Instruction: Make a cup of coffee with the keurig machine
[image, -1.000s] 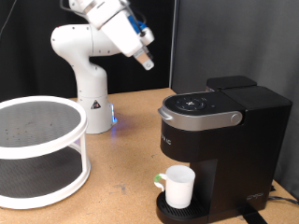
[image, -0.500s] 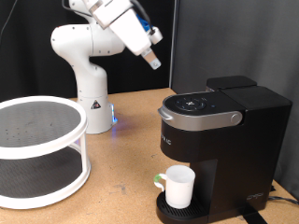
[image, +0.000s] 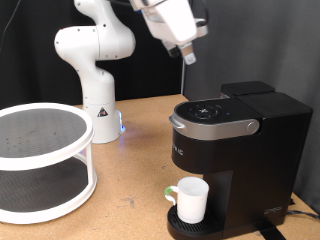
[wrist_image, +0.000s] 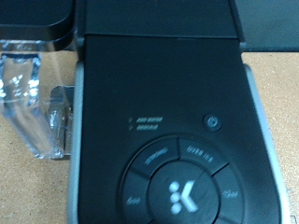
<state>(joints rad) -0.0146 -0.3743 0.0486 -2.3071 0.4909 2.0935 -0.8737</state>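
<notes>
The keurig machine (image: 232, 150) stands at the exterior view's right with the cup (image: 188, 199) on its drip tray (image: 196, 226). The gripper (image: 188, 56) hangs above its lid; whether its fingers are spread is unclear. The wrist view shows blurred top buttons (wrist_image: 177, 177), partly cropped.

Tan wooden bench (image: 135, 165). Directly on it: black keurig machine (image: 235, 160) at the exterior view's right, white two-tier round rack (image: 40, 160) at the left, white robot base (image: 98, 115) at the back between them. All well apart.
</notes>
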